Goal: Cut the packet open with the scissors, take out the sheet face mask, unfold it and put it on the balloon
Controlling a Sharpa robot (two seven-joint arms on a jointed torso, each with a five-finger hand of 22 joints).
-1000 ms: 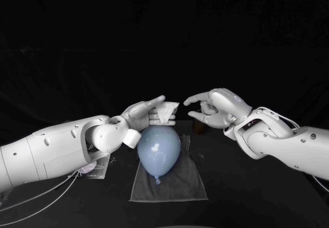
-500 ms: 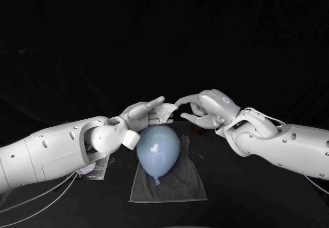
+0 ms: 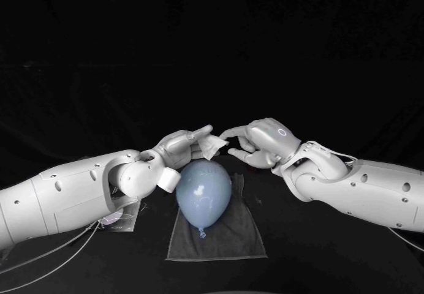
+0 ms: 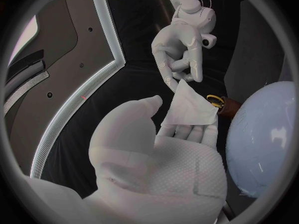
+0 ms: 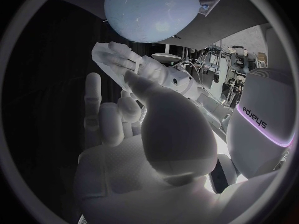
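Observation:
The folded white sheet face mask is held up in my left hand, just above the far end of the balloon. My right hand has come in beside it, and its index fingertip reaches the mask's free corner. The pale blue balloon lies lengthwise on a grey cloth, knot towards me. The right wrist view has my right hand in front, with the left hand and the mask beyond its fingers.
A small brown thing with a gold ring lies on the table behind the balloon. A flat silvery piece pokes out under my left forearm. Both forearms crowd the space beside the balloon.
My right hand has moved left, from a hand's width away to the mask, and its index fingertip has reached the mask's corner. The left hand, mask and balloon have stayed put.

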